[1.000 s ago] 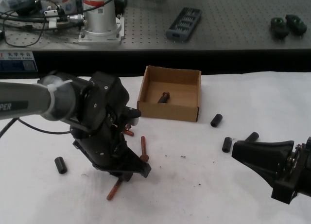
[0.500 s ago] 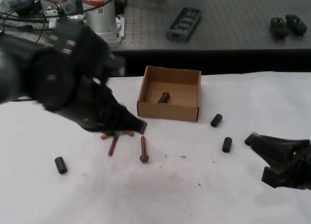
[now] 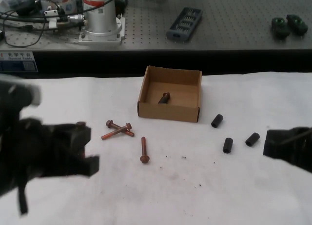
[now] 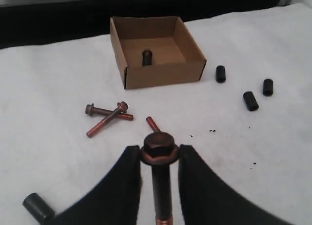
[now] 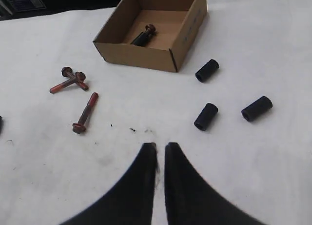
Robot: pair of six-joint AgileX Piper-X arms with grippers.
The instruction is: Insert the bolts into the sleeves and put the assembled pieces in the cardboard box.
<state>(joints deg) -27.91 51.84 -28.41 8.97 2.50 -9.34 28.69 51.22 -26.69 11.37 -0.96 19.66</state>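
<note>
My left gripper [image 4: 159, 154] is shut on a copper bolt [image 4: 158, 149], head between the fingertips, shaft running back between the fingers. In the high view it is a dark blur [image 3: 87, 148] at the left. Two crossed bolts [image 3: 117, 129] and a single bolt [image 3: 144, 149] lie on the white cloth. Three black sleeves [image 3: 217, 120] [image 3: 227, 145] [image 3: 252, 139] lie right of the cardboard box [image 3: 168, 112], which holds one assembled piece [image 3: 165, 97]. Another sleeve [image 4: 36, 208] lies beside the left gripper. My right gripper [image 5: 160, 148] is shut and holds nothing, near the right edge [image 3: 269, 143].
A dark perforated bench runs along the back with a metal post [image 3: 100, 15], cables, a black ridged block [image 3: 184, 23] and two dark knobs [image 3: 288, 25]. Open white cloth lies between the two arms in front of the box.
The left arm has swung from the middle of the cloth back to the lower left, carrying a bolt. The right arm has drawn back toward the right edge.
</note>
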